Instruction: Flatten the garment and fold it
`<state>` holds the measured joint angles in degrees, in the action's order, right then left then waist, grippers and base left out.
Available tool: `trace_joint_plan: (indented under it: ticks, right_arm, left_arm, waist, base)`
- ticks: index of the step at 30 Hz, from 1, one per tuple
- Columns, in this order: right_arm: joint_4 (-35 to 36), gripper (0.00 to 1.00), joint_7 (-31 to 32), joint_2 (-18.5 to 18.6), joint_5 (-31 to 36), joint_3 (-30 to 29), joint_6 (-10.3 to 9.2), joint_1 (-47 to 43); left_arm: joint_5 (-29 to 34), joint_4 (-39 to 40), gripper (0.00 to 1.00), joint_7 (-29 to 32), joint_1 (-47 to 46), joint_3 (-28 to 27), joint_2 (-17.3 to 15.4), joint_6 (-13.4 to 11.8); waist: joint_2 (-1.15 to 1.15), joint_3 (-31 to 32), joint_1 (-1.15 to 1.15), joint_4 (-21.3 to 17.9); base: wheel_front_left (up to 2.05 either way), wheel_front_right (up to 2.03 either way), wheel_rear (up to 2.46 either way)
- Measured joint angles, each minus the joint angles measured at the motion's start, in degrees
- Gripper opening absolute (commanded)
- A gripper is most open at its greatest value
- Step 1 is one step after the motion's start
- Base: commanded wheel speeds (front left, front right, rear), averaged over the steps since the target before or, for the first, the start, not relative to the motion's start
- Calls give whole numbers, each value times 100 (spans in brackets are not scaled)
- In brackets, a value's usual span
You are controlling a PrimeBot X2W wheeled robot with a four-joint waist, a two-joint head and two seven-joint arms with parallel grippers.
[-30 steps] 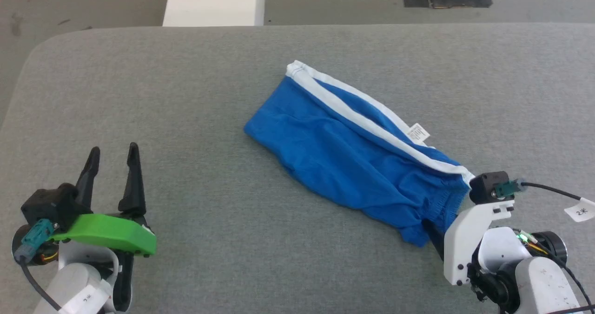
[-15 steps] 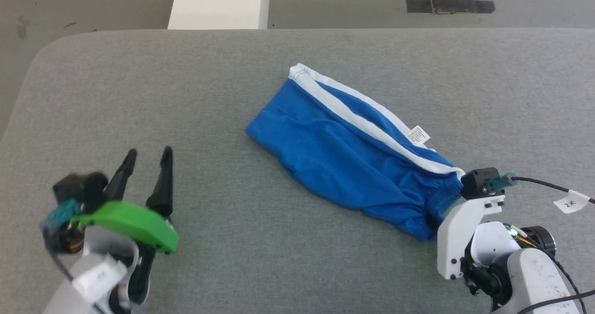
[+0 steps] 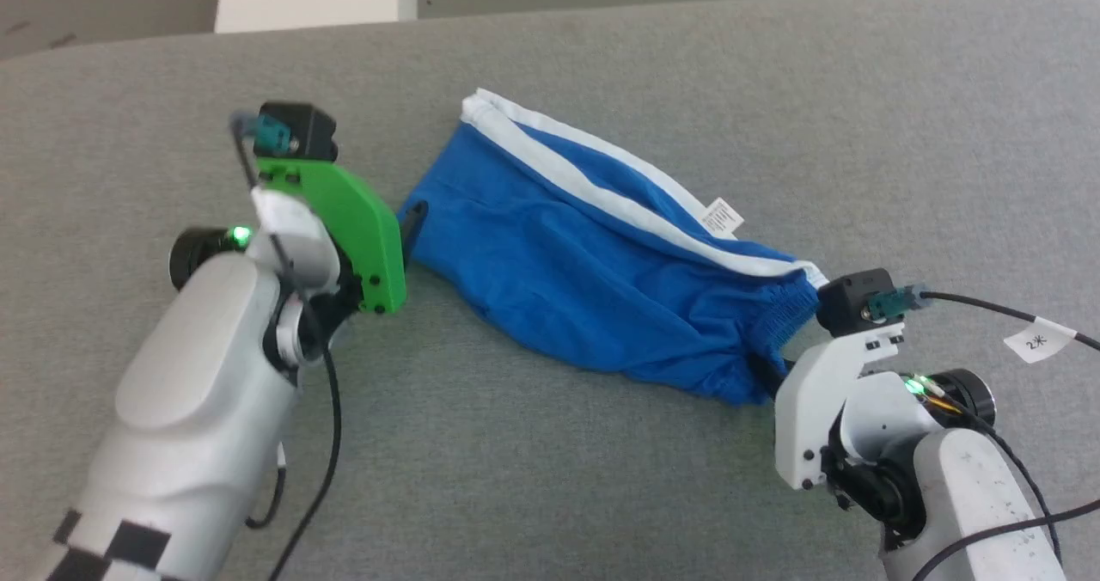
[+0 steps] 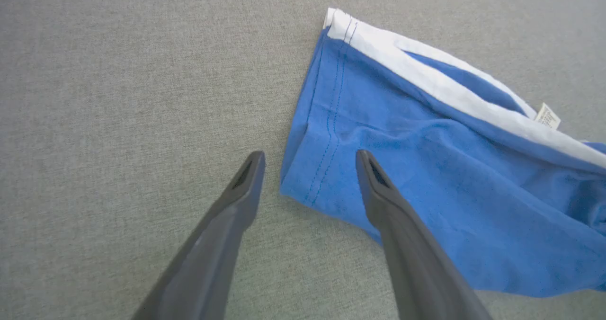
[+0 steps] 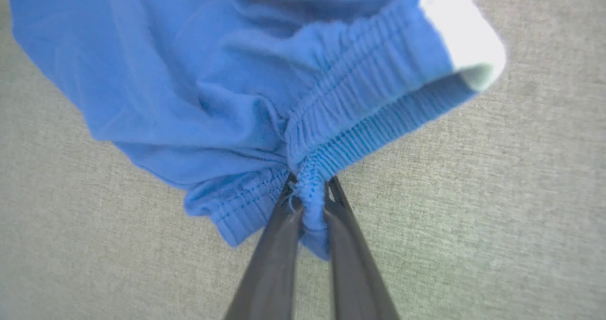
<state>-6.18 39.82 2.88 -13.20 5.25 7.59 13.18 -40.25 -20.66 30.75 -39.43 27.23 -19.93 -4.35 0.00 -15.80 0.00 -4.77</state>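
Plainly, the bright royal-blue soft cloth garment (image 3: pixel 601 280) lies slantwise on the grey felt-like table top (image 3: pixel 773 91), reaching from one arm to the other. Its broad white band (image 3: pixel 601 190) runs along the far edge, and a small white rectangular label (image 3: pixel 723 217) lies just beyond that band. The right gripper (image 5: pixel 310 185) has its two long dark fingers pressed together on a bunched piece of the ribbed blue elastic waistband (image 5: pixel 369 97), with a tuft of cloth squeezed up between them. The left gripper (image 4: pixel 308 155) is spread wide at the opposite end, poised at the stitched blue hem corner (image 4: pixel 303 187): one finger stands over bare table top just beside the cloth edge, the other over the cloth itself; whether either tip touches down I cannot tell. The cloth between the arms is wrinkled and slack, so the flattening is, by my reckoning, barely begun. If the left fingers close too high, they may catch only the upper layer, or nothing, and a pull would then open the hem instead of smoothing it. If they close off-centre, the corner may slide out. The right hold is on a small gathered tuft, so a hard pull apart could drag the elastic free, and because both holds sit toward the near edge, tension may twist the far banded edge into a fresh fold.
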Motion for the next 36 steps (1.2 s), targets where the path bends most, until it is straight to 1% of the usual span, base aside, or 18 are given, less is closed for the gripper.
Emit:
trace_joint_plan:
  ticks: [4,8,12,13,14,15,18,21,24,28,33,36]
  right_arm:
    - [81,0,-14,-1,-12,118,0,96]
    - [115,0,-107,-7,-62,224,0,154]
    - [119,0,-169,-14,-98,247,3,187]
    - [119,0,-191,-18,-102,246,3,191]
    - [119,0,-203,-22,-102,243,3,193]
    - [119,0,-211,-27,-102,236,4,194]
    - [107,0,-237,-37,-103,186,4,196]
    - [76,0,-253,-38,-102,129,4,196]
    - [11,0,-254,-37,-99,27,4,196]
    - [-56,0,-240,-24,-90,-118,3,169]
    - [-14,0,-19,-5,-64,-331,1,-15]
    - [96,0,286,-5,151,-431,1,-64]
  left_arm:
    - [259,-454,100,549,-453,296,-69,33]
    - [468,-810,100,959,-598,528,-225,25]
    - [460,-864,100,1300,-755,608,-271,83]
    - [416,-857,47,1399,-767,608,-274,127]
    - [374,-836,20,1462,-789,619,-297,193]
    - [338,-823,0,1508,-799,632,-308,245]
    - [178,-766,0,1734,-817,655,-237,341]
    - [3,-724,0,1723,-769,588,-162,363]
    - [-271,-698,0,1472,-613,334,-20,367]
    - [-660,-664,0,1168,-344,-11,77,341]
    - [-1013,-301,0,855,-18,-374,73,355]
    - [-1159,75,0,683,330,-512,45,333]
  waist:
    - [0,-226,0,-152]
    - [0,-407,0,-326]
    - [0,-551,0,-451]
    - [0,-582,0,-475]
    - [0,-608,0,-492]
    - [0,-626,0,-500]
    - [0,-634,0,-472]
    - [0,-587,0,-419]
    - [0,-491,0,-353]
    - [0,-310,0,-263]
    - [0,-27,0,-114]
    - [0,143,0,10]
  base:
    - [0,0,0]
    - [0,0,0]
    - [0,0,0]
    - [0,0,0]
    - [0,0,0]
    - [0,0,0]
    - [0,0,0]
    - [0,0,0]
    - [0,0,0]
    - [0,0,0]
    - [0,0,0]
    - [0,0,0]
